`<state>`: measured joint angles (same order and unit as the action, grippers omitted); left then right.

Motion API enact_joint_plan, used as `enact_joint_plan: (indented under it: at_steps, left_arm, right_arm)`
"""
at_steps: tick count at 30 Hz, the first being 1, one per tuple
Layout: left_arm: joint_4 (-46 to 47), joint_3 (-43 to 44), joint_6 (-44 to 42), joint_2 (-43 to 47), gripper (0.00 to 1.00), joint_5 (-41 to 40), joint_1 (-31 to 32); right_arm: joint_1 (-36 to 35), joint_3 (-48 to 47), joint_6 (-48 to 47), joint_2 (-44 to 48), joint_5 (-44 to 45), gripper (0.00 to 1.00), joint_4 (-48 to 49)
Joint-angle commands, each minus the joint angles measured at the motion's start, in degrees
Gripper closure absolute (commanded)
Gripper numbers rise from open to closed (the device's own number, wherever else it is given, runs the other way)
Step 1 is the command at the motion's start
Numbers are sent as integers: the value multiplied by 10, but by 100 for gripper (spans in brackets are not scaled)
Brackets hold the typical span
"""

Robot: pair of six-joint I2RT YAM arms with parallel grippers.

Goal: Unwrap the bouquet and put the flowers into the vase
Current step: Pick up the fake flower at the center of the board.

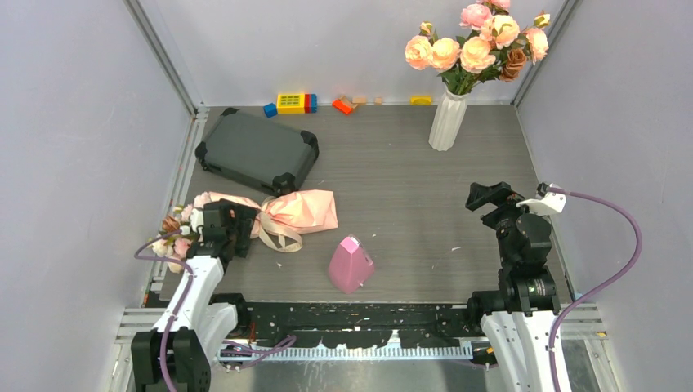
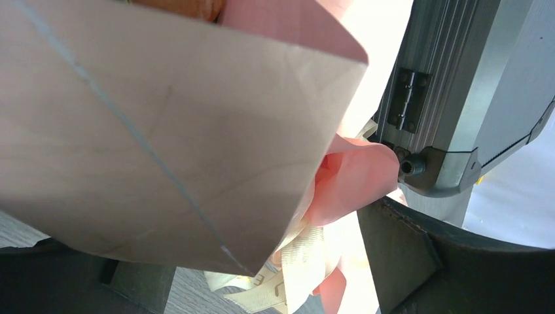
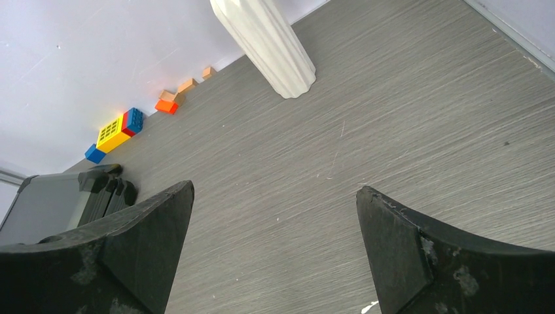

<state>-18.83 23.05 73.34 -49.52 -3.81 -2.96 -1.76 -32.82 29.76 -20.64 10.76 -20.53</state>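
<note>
Where the pale grey walls (image 1: 327, 41) close in on three sides, edged with aluminium rails, they box in a table (image 1: 409, 204) of grey wood-grain laminate, matte and finely streaked, with a few white flecks on it. A dark grey case (image 1: 253, 151), hard-shelled with black rounded corners, lies flat at the back left. Just in front of it the bouquet (image 1: 294, 211) lies on its side at the left of the table: a long bundle of smooth, creased pale pink paper, cinched by a beige ribbon bow (image 1: 278, 233), with the flowers (image 1: 173, 229) poking out at its left end by the table's edge (small pink, cream and brown heads). The left gripper (image 1: 225, 227) sits over the bundle, its fingers spread wide with paper and ribbon between them. The vase (image 1: 448, 122), white, ribbed and tapering, stands upright at the back right, holding a peach rose cluster (image 1: 478, 45). The right gripper (image 1: 489, 196) hangs over bare table, jaws fully apart. A glossy pink wedge (image 1: 350, 264) rests near the front centre, and bright toy blocks (image 1: 292, 103) line the back wall.
</note>
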Motion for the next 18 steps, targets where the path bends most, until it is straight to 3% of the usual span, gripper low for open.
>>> enact_joint_plan:
  at_steps: [1, 4, 8, 18]
  left_arm:
    - [38, 9, -26, -9, 2, -24, 1]
    - [52, 3, -34, -15, 1, -26, 1]
    - [73, -7, -36, -27, 10, -24, 1]
    - [83, -9, -64, -40, 54, -32, 1]
  right_arm:
    - [-1, 0, 4, 1, -11, 0, 31]
    - [-1, 0, 3, 1, -12, 0, 31]
    - [-2, -1, 2, 1, -13, 0, 30]
    - [-3, 0, 2, -7, -17, 0, 36]
